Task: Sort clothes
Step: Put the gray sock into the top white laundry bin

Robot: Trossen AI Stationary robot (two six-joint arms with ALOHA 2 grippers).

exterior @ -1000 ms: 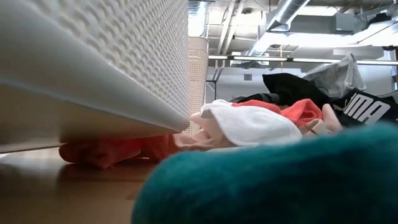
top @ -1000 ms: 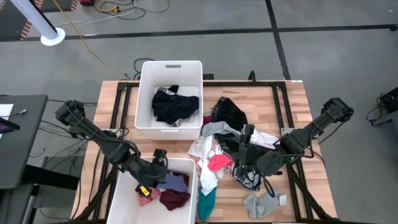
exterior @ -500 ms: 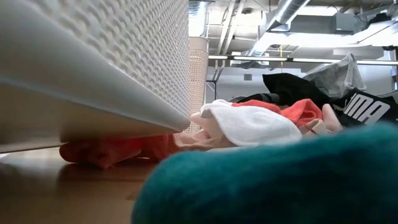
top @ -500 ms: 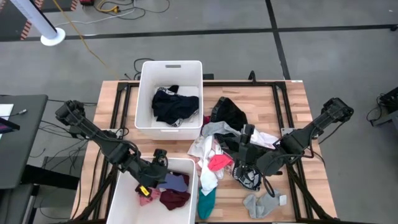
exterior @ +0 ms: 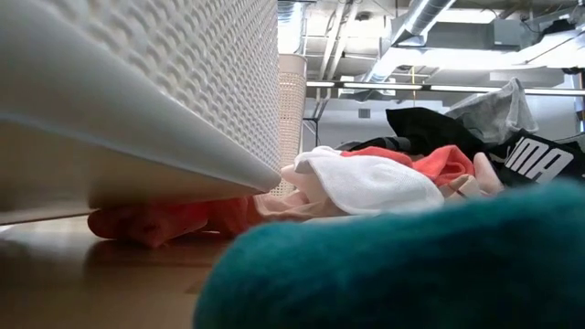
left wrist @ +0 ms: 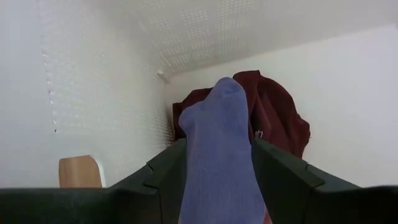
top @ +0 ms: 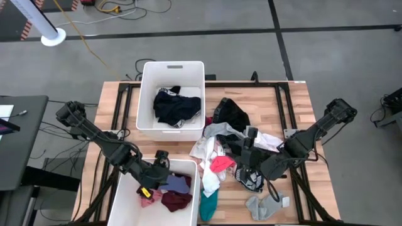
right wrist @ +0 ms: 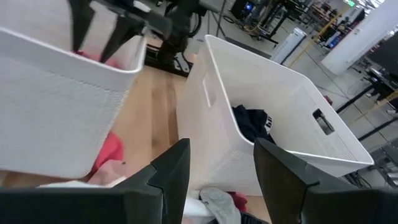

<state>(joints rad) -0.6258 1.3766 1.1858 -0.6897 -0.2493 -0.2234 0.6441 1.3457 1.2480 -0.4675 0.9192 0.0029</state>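
Note:
Above the near white bin my left gripper hovers part open over a blue sock. Beyond the sock a maroon garment lies on the bin floor, with a pink piece beside it. The unsorted clothes lie in a heap at the table's middle: white, pink, black and a black-and-white piece. My right gripper hovers open over this heap, pointing toward the two bins, with nothing between its fingers. My left gripper holds nothing between its two fingers, which stand apart above the blue sock. The sock's toe end lies over the maroon garment. The fingers slant down into the bin from the table's left side.
The far white bin holds a black garment. A teal garment and a grey sock lie near the table's front edge. In the low view the near bin's wall and teal cloth fill the foreground.

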